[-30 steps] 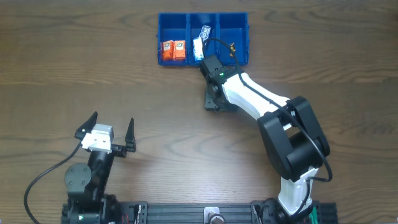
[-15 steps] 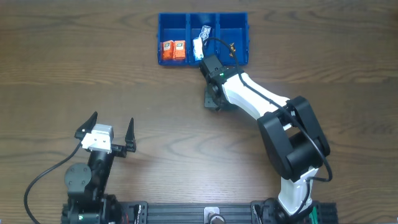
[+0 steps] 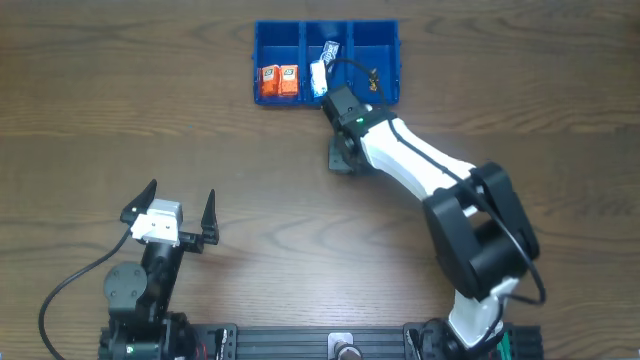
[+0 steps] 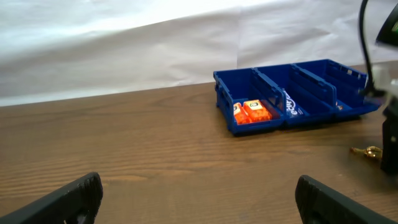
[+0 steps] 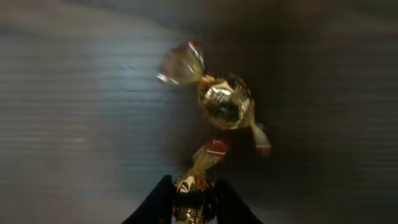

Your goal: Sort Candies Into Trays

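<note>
Farthest from the blue plastic tray [image 3: 257, 60], the left gripper [image 3: 181, 190] is held well above the wooden table [image 3: 90, 130]; its two black, tapering fingers [image 4: 68, 199] are spread wide apart. The table is dark brown with a fine straight grain.

Much nearer the tray, just off its front wall and about level with the middle compartment, the right gripper [image 3: 342, 158] points down at the wood at the end of a glossy white arm. In its wrist view we see its dark fingers pinched tight on a gold-foil candy [image 5: 208, 152]; the crinkled twist of wrapper fans out from between them. A second gold-foil candy [image 5: 225, 104] lies loose on the wood just past the held one, close enough that the twisted ends nearly meet; we cannot tell whether they touch. It has a round, shiny body and a flared twist at each end.

The tray itself is a rectangular bin with three long compartments divided by thin upright walls. Its left compartment holds two orange packets [image 3: 278, 82], squarish, side by side at the front end; the middle one holds blue-and-white wrappers [image 3: 322, 70], flat and oblong; the right one holds a small gold piece [image 3: 373, 76], too small for us to make out.

Beyond the tray hangs a white sheet [image 4: 124, 37], softly creased.
</note>
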{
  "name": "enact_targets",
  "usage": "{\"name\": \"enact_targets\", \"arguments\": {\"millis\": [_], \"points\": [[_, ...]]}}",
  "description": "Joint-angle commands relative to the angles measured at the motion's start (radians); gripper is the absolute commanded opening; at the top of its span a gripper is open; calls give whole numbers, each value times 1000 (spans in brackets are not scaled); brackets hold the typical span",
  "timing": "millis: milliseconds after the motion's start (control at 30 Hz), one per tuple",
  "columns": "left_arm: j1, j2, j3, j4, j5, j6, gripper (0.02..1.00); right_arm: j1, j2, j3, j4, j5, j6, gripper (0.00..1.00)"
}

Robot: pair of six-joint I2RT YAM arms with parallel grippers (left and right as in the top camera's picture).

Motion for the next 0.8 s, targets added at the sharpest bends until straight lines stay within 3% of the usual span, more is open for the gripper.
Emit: {"name": "enact_targets", "arguments": {"millis": [33, 167, 233, 400, 500, 800], "points": [[-2, -6, -24, -32, 18, 11, 996, 5, -151, 62, 13, 135, -60, 202], [-2, -6, -24, -32, 18, 11, 996, 0, -179, 158, 34, 291, -93, 209], [-2, -6, -24, -32, 18, 11, 996, -17, -173, 214, 53, 330, -115, 211], [-2, -6, -24, -32, 18, 11, 993, -100, -134, 317, 103, 322, -141, 211], [-2, -6, -24, -32, 18, 11, 993, -149, -98, 347, 139, 264, -198, 213], [-2, -6, -24, -32, 18, 11, 996, -168, 40, 350, 211, 246, -249, 211]]}}
